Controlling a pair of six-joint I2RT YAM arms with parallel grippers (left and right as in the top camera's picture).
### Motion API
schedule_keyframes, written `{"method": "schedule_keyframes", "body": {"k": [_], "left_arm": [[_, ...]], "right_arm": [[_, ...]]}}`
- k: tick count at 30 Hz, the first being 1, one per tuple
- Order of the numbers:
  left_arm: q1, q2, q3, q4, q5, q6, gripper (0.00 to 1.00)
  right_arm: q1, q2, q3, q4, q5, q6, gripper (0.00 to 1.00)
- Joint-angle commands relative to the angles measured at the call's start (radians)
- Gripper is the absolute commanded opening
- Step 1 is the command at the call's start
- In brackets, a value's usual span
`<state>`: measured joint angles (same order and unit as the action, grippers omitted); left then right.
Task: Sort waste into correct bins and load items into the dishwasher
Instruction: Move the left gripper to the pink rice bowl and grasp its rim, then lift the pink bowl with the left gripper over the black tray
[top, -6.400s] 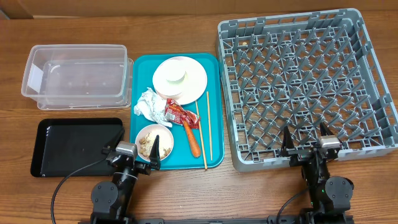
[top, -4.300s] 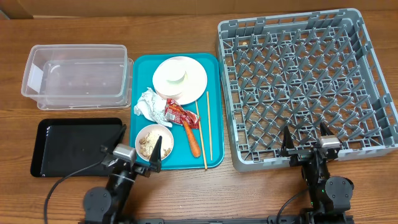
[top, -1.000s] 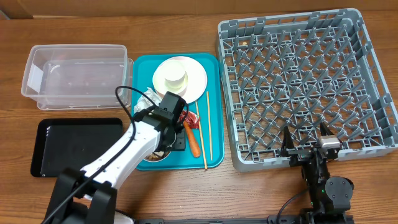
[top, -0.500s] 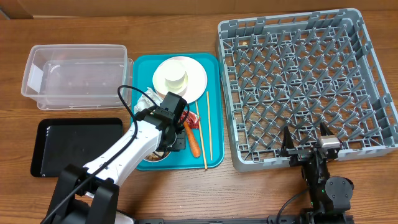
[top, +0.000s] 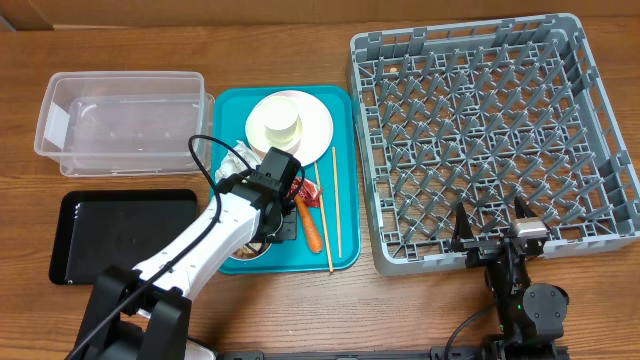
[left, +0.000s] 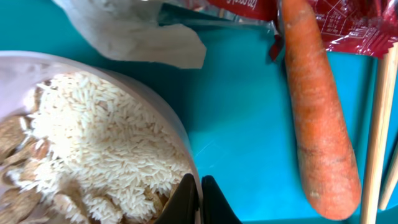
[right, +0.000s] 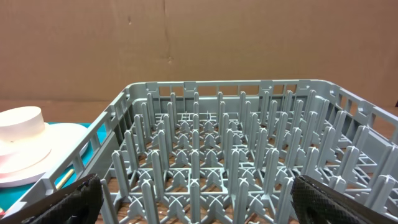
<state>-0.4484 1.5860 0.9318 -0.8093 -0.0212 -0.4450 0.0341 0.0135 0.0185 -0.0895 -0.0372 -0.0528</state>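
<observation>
Pinches rice bowl (left: 158, 99) rim thinly with left gripper (left: 200, 196), frame bottom; may tilt, spilling rice (left: 106, 143). Holds right gripper (top: 490, 225) agape.

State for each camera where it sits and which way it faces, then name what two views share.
Overhead: above the table, looking straight down; both arms show, left gripper over the teal tray, right gripper by the dish rack.
Left wrist: on the left arm, looking down past shut fingertips pinching the rice bowl rim.
Right wrist: low, looking level across the rack between its open fingers.
Shared: overhead and left wrist both show the carrot.
</observation>
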Motion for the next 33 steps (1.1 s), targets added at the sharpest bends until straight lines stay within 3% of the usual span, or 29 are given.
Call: {"method": "schedule_keyframes", "body": {"k": [1,12,17,23,33], "left_arm": [[-0.003,0.003,0.073,-0.059,0.010,0.004,0.04],[0.012,0.000,0.364,-0.367,0.010,0.118,0.04],[0.060,-0.051,0.460,-0.426,0.011,0.155,0.04],[0.233,-0.201,0.496,-0.451,0.018,0.192,0.04],[0.702,-0.311,0.494,-0.454,0.288,0.362,0.04]], "right_arm": [[-0.003,-0.009,-0.011,0.009,-0.002,0.000,1.00],[-0.003,-0.009,-0.011,0.009,-0.002,0.000,1.00],[-0.003,-0.009,-0.011,0.009,-0.002,0.000,1.00],[-0.003,-0.009,-0.011,0.009,-0.002,0.000,1.00],[-0.003,-0.009,-0.011,0.009,-0.002,0.000,1.00]]}}
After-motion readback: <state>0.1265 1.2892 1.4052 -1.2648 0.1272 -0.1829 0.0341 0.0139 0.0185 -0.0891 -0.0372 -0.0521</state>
